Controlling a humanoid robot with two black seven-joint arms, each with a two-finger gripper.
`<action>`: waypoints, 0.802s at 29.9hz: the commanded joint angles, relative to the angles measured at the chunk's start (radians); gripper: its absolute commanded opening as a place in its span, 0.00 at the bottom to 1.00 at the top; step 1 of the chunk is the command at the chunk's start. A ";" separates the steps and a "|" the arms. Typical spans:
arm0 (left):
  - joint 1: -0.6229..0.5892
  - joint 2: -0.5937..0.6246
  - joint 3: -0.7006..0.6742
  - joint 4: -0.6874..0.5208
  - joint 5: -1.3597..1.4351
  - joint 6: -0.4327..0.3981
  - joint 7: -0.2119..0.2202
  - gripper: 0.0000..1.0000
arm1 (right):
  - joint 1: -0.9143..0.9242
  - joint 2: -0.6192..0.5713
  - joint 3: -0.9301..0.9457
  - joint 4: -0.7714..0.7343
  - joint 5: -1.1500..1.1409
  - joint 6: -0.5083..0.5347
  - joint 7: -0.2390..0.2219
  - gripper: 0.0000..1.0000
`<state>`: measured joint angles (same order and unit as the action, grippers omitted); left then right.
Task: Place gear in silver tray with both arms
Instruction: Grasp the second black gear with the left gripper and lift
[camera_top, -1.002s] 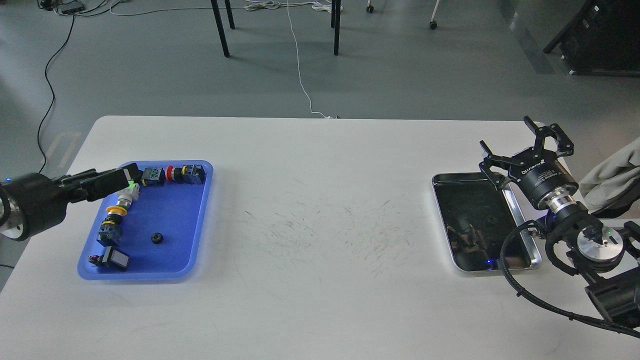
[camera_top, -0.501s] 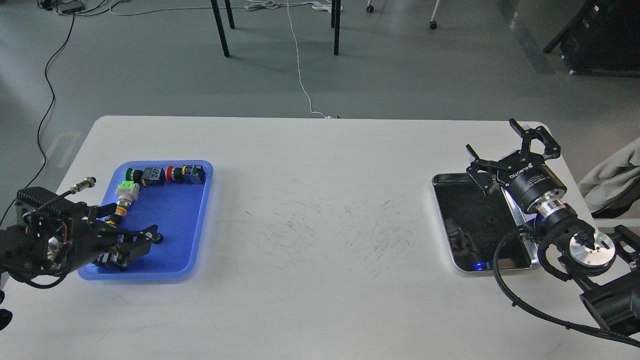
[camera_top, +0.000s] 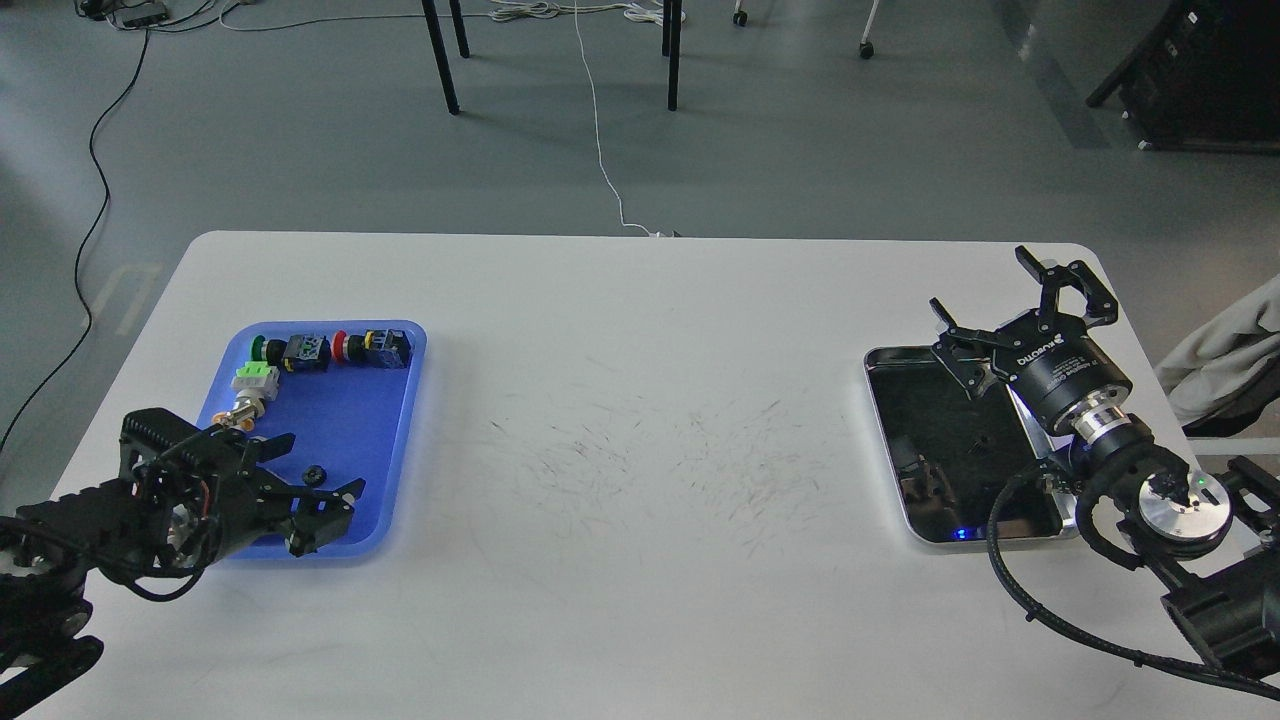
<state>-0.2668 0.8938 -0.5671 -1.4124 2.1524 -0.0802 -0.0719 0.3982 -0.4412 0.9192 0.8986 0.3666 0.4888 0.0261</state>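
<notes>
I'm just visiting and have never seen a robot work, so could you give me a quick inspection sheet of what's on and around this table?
Surface: white table, dark scuffs mid-table.
Job's things: small black gear lies in the blue tray; silver tray holds no parts.
Clutter: push-button switches along the blue tray's far and left sides.
Grippers: left gripper open near the gear; right gripper open, empty, over the silver tray's far right corner.
Cables: black hose on the right arm; white cord on the floor.
Surroundings: grey floor, chair legs.

Wide bare bench (camera_top: 640, 420) lies between the blue tray (camera_top: 385, 440) and the silver tray (camera_top: 885, 450); buttons (camera_top: 330, 350) crowd the blue tray's far edge, seemingly.
</notes>
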 joint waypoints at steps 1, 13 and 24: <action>0.000 -0.022 0.001 0.030 0.003 0.000 -0.005 0.88 | -0.001 -0.002 0.000 -0.001 0.000 0.000 0.000 0.94; -0.005 -0.026 0.004 0.087 -0.009 -0.001 -0.048 0.70 | -0.001 -0.002 0.000 -0.001 0.000 0.000 0.000 0.94; -0.017 -0.027 0.006 0.115 -0.012 -0.022 -0.065 0.43 | -0.001 0.001 0.000 -0.004 -0.001 0.000 0.000 0.94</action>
<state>-0.2825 0.8680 -0.5622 -1.2999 2.1404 -0.0897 -0.1335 0.3973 -0.4391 0.9189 0.8963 0.3652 0.4888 0.0260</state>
